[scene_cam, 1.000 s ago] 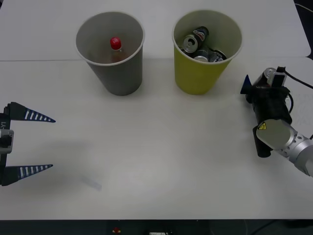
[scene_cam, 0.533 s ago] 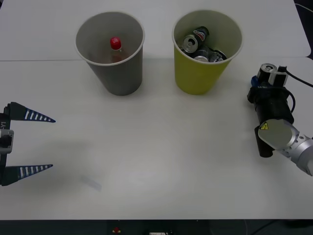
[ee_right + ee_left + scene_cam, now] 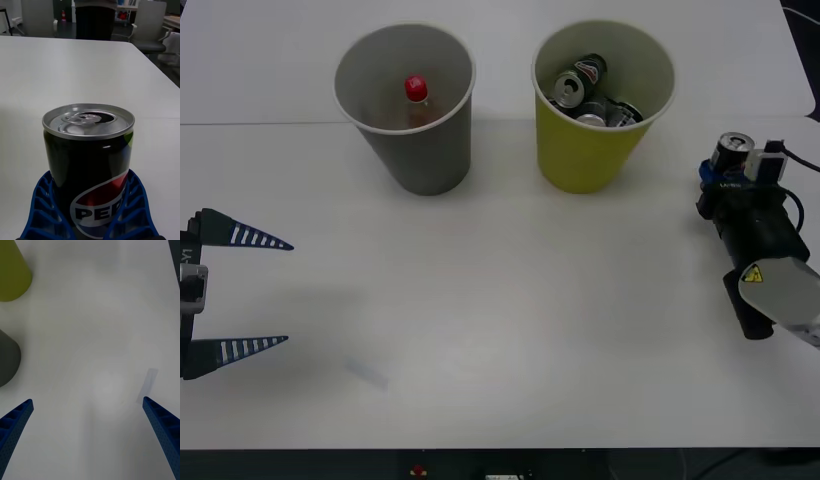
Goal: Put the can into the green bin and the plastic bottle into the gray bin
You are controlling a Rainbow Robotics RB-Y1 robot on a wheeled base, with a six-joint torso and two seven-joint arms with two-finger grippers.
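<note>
2 blue fingers [image 3: 45,202] clamp the can [image 3: 90,165]; front shows them.

White table [image 3: 510,300] spreads under everything. A pale strip [image 3: 367,372] lies flat on it, just off the left gripper [image 3: 288,293], on its right-finger side. Black logo cans [image 3: 590,85] are heaped ahead-left of the right gripper [image 3: 726,165]. A gray chair [image 3: 150,26] stands far beyond.

Even, bright overhead light is seen; table [image 3: 510,300] nearly washed out. Soft, faint shadows are cast beside the gray bin [image 3: 420,150] & green bin [image 3: 585,150]. Sheen is caught on the can [image 3: 88,123] top; background behind it is blurred.
</note>
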